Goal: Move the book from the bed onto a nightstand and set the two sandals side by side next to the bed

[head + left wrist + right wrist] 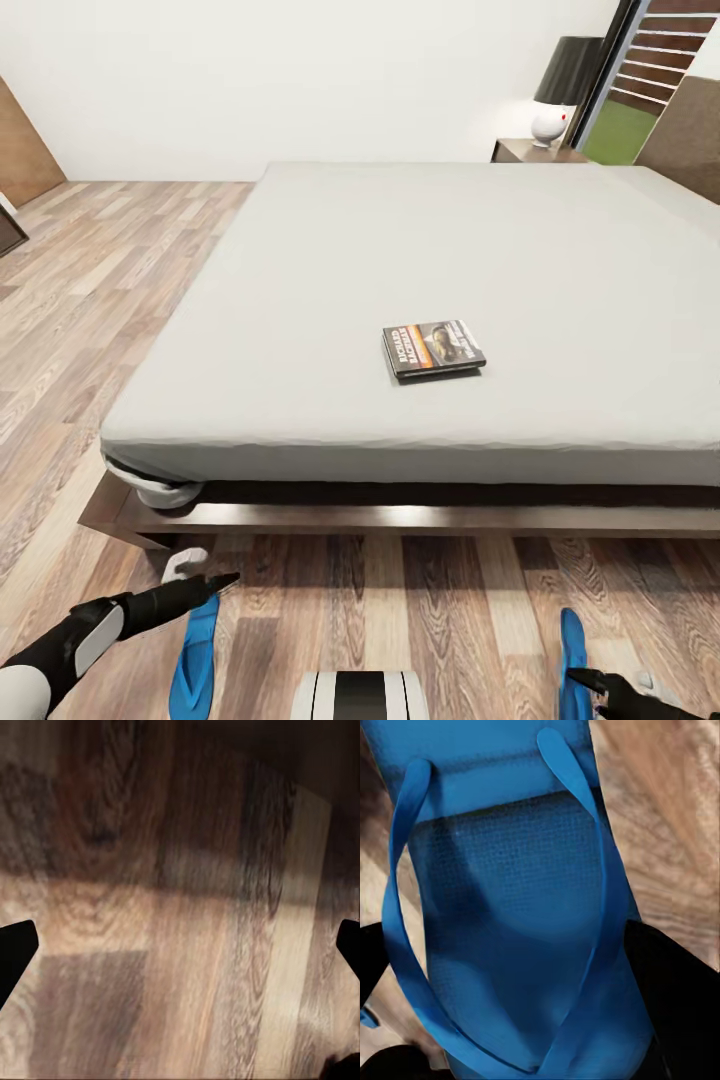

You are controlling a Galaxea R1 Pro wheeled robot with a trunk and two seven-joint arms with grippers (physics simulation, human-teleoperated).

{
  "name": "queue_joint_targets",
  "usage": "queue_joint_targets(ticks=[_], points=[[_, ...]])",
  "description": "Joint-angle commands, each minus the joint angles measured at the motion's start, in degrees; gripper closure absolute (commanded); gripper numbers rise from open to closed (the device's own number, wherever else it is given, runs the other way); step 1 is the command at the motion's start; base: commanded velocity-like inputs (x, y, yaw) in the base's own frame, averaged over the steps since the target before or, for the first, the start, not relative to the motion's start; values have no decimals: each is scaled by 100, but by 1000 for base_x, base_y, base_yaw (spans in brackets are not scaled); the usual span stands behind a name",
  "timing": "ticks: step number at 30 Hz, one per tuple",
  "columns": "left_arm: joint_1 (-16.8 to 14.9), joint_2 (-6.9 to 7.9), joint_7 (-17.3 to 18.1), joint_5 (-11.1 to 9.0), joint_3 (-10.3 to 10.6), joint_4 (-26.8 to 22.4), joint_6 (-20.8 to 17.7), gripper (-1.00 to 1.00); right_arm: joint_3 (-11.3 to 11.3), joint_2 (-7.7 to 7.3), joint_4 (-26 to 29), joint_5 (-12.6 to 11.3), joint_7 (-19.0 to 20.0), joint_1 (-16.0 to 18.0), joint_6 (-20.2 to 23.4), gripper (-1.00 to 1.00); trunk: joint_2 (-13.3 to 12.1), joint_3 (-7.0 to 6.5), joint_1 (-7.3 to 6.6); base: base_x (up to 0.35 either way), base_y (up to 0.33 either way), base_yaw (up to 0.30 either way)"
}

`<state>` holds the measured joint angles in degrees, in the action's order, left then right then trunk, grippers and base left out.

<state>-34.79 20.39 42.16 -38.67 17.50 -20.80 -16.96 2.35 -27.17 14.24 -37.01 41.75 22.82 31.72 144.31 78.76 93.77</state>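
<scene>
The book [434, 349] lies flat on the grey mattress of the bed [300, 300], near its long side edge closest to me. On the plank floor [440, 620] before the bed frame lie two blue sandals, well apart: one [195, 645] beside the left gripper [215, 583], whose fingers are spread over bare planks; the other [572, 650] between the right gripper's [585, 680] parted fingers, whether gripped I cannot tell.
</scene>
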Motion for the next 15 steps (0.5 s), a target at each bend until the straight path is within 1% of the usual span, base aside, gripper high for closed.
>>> queue_joint_targets(ticks=[1, 2, 4, 6, 7, 9, 11, 12, 13, 14, 15], points=[[-2, 3, 6, -200, -3, -3, -53, -100, 38, 1, 19, -6, -286, 3, 10, 100, 2, 4, -1, 0, 0, 0], [-2, 2, 6, -319, -21, -3, -53, -100, 38, 1, 28, 14, -510, 3, -80, 100, 2, 4, -1, 0, 0, 0], [-2, -21, 4, -475, -39, -3, -53, -100, 38, 1, 59, 68, -804, 3, -387, 100, 2, 4, -1, 0, 0, 0], [1, -50, 3, -517, -47, -3, -53, -100, 38, 1, 174, 201, -896, 3, -526, 100, 2, 4, -1, 0, 0, 0], [3, -58, 3, -530, -49, -3, -53, -100, 38, 1, 279, 317, -927, 4, -561, 100, 2, 4, -1, 0, 0, 0], [5, -72, 0, -543, -47, -3, -53, -100, 41, 1, 505, 650, -1111, 6, -601, 100, 2, 4, -1, 0, 0, 0], [6, -94, 1, -549, -45, -5, -53, -100, 44, 1, 732, 1029, -1579, 7, -624, 100, 2, 4, -1, 0, 0, 0], [6, -102, 2, -550, -47, -4, -53, -100, 45, 1, 790, 1113, -1730, 6, -629, 100, 2, 4, -1, 0, 0, 0], [7, -126, -1, -549, -47, -4, -53, -100, 47, 1, 953, 1346, -2319, 7, -717, 100, 2, 4, -1, 0, 0, 0], [7, -134, -2, -548, -46, -4, -53, -100, 47, 3, 992, 1406, -2498, 8, -772, 100, 2, 4, -1, 0, 0, 0], [7, -146, -4, -547, -46, -4, -53, -100, 46, 11, 1050, 1492, -2801, 8, -918, 100, 2, 4, -1, 0, 0, 0]])
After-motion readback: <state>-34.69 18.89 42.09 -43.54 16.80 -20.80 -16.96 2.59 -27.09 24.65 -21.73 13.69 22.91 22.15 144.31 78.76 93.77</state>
